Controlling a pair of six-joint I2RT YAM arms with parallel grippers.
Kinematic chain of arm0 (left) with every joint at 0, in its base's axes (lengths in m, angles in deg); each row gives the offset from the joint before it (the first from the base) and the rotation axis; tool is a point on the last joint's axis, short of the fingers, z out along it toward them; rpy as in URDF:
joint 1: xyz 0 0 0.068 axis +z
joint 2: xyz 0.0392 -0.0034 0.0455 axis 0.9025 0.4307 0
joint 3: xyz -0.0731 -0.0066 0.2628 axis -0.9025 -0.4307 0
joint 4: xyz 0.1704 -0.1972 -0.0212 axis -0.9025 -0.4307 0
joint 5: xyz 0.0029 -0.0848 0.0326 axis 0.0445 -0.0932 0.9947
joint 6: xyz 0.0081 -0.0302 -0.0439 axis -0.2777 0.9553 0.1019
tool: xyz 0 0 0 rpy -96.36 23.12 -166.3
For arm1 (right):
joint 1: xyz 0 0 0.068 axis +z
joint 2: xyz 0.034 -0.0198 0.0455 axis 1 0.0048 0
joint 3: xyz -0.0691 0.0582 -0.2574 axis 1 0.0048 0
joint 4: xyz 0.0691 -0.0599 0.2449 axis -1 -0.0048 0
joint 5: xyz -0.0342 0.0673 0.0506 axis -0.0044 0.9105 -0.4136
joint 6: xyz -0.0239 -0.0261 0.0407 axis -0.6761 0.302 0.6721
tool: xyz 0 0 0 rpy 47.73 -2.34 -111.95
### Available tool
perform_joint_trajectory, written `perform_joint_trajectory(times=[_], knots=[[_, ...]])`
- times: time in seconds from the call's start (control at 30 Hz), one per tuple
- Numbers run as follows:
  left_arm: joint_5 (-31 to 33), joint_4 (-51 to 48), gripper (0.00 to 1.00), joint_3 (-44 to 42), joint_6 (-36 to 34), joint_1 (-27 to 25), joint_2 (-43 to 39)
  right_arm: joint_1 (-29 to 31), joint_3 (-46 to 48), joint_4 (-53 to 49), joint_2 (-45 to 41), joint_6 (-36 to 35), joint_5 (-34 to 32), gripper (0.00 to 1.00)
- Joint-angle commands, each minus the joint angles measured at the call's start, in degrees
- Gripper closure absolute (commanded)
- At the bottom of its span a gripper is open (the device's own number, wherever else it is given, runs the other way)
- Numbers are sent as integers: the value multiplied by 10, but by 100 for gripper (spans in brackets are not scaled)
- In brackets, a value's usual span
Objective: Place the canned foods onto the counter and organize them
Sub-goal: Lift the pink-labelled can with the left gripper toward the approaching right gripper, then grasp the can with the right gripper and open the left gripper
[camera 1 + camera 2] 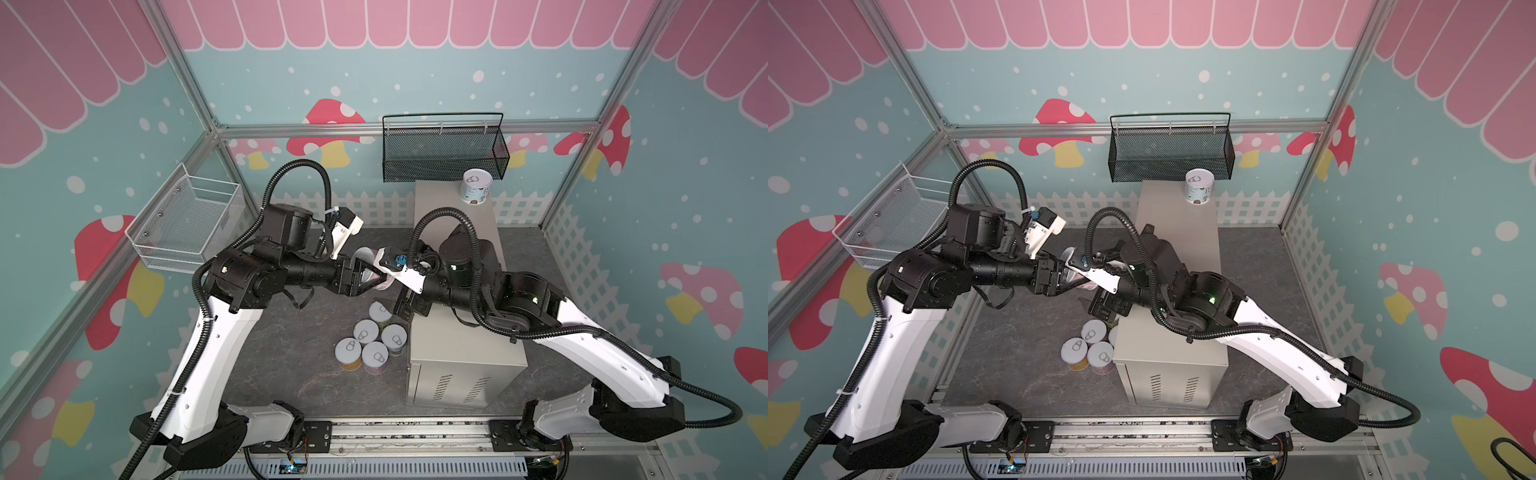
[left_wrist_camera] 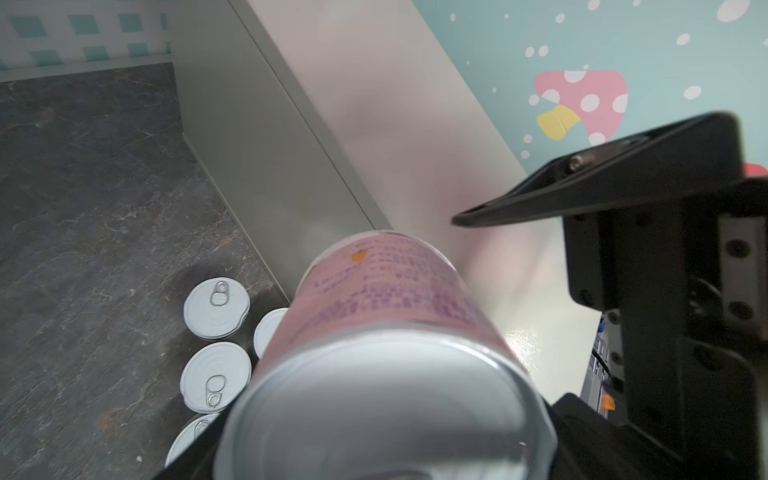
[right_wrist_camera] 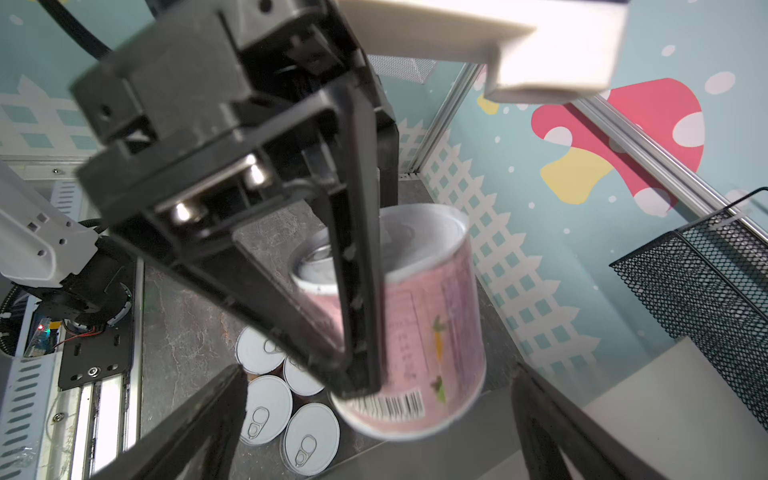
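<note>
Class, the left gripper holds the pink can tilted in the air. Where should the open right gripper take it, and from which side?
Probably the curved label wall of the pink can near its barcode end, coming from the counter side. The left gripper clamps it lengthwise, lid towards its palm, leaving that end free.

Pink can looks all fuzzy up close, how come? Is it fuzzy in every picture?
Left wrist view: the pink can sits too near the lens, its silver end smeared; the floor cans look crisp. Right wrist view: label softly blurred, barcode clear. Both top views: mostly hidden by arms.
</note>
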Motion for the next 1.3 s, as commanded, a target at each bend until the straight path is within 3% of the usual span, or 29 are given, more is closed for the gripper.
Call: perform_joint_trajectory(times=[0.0, 0.2, 0.63, 0.97, 1.1, 1.27], knots=[[-22, 8, 45, 17, -25, -12, -20, 5, -24, 14, 17, -22, -24, 0], [-10, 5, 44, 14, -29, -24, -26, 9, -36, 22, 40, -25, -41, 2], [-22, 4, 43, 22, -23, -37, -20, 9, -7, 52, 19, -10, -68, 22], [-31, 42, 19, 44, 11, -91, 18, 9, 90, 107, -61, 29, -122, 26], [-36, 71, 1, 48, 32, -108, 25, 9, 114, 110, -91, 47, -155, 26], [-31, 127, 1, 45, 78, -111, 26, 9, 154, 111, -135, 69, -185, 26]])
